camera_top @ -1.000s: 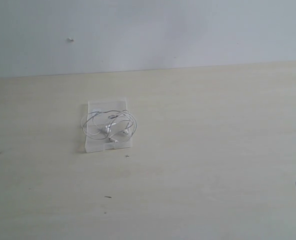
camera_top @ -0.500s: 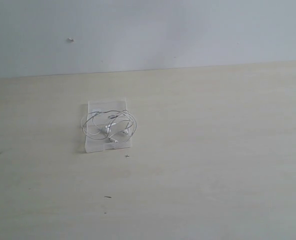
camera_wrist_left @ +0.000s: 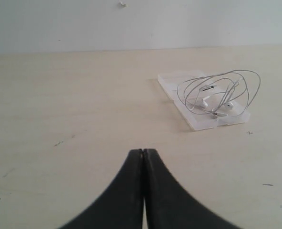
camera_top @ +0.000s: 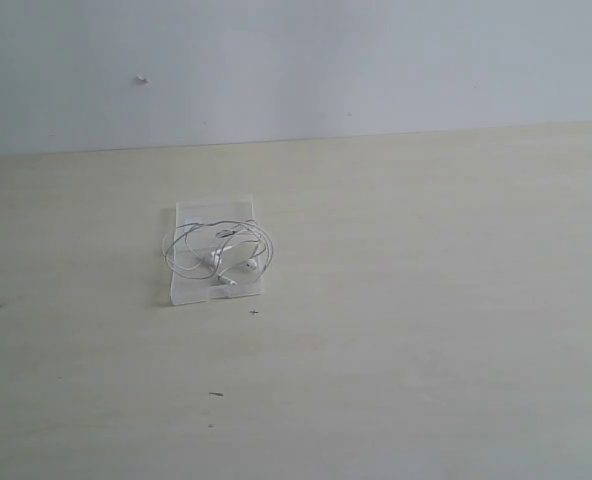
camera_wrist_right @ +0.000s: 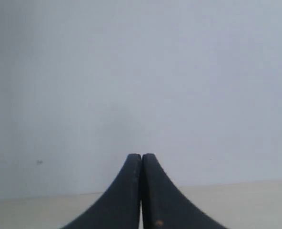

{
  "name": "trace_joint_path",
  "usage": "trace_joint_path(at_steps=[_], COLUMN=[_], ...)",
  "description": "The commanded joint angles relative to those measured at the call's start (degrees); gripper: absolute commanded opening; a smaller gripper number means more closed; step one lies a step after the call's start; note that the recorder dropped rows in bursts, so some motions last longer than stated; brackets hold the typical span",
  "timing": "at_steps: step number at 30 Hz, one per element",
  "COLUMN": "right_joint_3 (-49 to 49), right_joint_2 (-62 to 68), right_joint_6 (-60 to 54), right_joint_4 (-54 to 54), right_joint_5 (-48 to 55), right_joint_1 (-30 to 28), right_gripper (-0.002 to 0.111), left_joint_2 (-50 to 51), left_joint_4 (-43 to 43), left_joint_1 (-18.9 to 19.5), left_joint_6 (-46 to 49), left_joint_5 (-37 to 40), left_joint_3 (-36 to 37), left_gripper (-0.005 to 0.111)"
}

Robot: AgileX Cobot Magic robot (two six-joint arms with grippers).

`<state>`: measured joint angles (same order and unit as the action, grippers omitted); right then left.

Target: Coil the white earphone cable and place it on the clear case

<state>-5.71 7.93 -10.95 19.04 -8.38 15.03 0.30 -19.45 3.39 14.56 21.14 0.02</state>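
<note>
The cable [camera_top: 218,257] lies coiled on the case [camera_top: 214,211], left of centre in the exterior view. The dark arm tip at that view's right edge has just gone. Left gripper [camera_wrist_left: 143,152] and right gripper [camera_wrist_right: 141,156] are clenched and empty, so the task looks done.

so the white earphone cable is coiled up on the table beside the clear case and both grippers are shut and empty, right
Not quite. The white earphone cable lies coiled on top of the clear case, not beside it, as the exterior view shows. The left gripper and right gripper are indeed shut and empty.
</note>
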Motion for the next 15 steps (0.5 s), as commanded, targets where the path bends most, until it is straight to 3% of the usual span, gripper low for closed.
trace_joint_path(at_steps=[1,15], right_joint_3=[5.7,5.7], right_joint_2=[-3.9,-7.9], right_joint_6=[5.0,0.0], right_joint_4=[0.6,0.3], right_joint_5=[-6.3,8.8], right_joint_1=[-3.6,-5.6], right_gripper=[0.000,0.000], left_joint_2=[-0.3,-0.3], left_joint_4=[-0.1,-0.1], left_joint_1=[0.1,0.1], left_joint_6=[-0.2,-0.2], left_joint_5=[-0.3,-0.3], left_joint_3=[0.0,0.0], left_gripper=[0.000,0.000])
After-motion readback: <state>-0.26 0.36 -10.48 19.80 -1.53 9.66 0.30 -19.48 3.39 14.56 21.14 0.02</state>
